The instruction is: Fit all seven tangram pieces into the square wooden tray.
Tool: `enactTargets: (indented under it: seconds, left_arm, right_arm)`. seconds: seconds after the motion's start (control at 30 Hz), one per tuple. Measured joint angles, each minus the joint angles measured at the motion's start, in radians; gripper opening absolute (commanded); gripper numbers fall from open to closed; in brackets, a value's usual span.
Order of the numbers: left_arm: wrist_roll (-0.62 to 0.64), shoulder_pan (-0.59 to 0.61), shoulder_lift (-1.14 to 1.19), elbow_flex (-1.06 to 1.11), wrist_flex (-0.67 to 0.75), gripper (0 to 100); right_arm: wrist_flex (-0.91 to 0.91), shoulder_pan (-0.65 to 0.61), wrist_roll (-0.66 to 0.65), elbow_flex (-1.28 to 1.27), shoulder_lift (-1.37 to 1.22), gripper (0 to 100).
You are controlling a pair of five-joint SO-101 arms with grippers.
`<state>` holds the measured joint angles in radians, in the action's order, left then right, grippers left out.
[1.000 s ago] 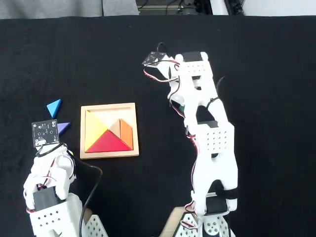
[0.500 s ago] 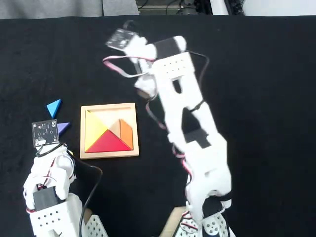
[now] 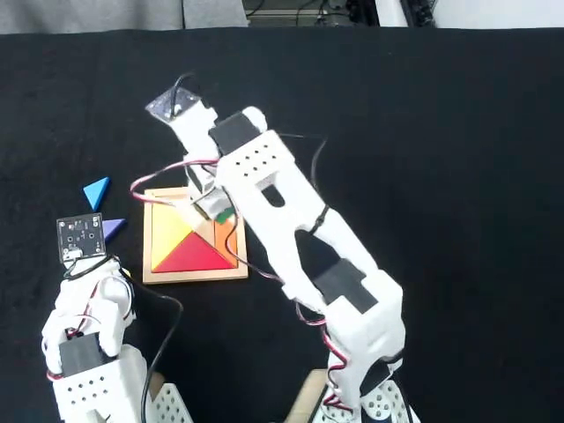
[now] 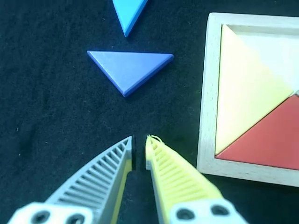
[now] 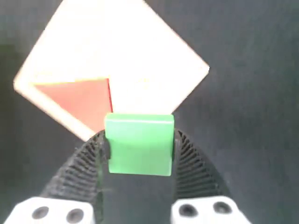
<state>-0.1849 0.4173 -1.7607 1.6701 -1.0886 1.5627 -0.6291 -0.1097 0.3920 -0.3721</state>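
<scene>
Hanging over the black table (image 3: 458, 176) at the left, the left gripper (image 4: 139, 139) is pressing its fingers together, tips aiming at the dark blue triangle (image 4: 128, 69), which is lying with its long edge crosswise to them and its apex pointing back at them. Just beyond, the light blue triangle (image 4: 129, 11) is pointing its tip at that long edge. Alongside, the square wooden tray (image 3: 194, 276) is holding the yellow triangle (image 3: 169, 231) along its left wall and the red triangle (image 3: 196, 256) along its near wall, apexes meeting at the centre, and an orange piece (image 3: 227, 240) at the right. The right gripper (image 5: 139, 140) is pinching the green square (image 5: 138, 148) by opposite sides above the tray's far-right part.
</scene>
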Motion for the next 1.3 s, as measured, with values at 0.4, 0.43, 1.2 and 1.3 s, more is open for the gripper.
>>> enactTargets:
  seconds: [0.4,0.43,1.2,1.3]
  left_arm:
    - [0.000,0.000,0.000,0.000,0.000,7]
    - [0.000,0.000,0.000,0.000,0.000,7]
    - [0.000,0.000,0.000,0.000,0.000,7]
    - [0.000,0.000,0.000,0.000,0.000,7]
  right_arm:
    - [-0.180,-0.069,0.048,0.126,-0.311,2.9]
    - [-0.164,-0.069,0.048,0.158,-0.341,2.9]
    - [-0.008,-0.115,0.061,0.543,-0.588,3.4]
    - [0.003,-0.115,0.061,0.543,-0.588,3.4]
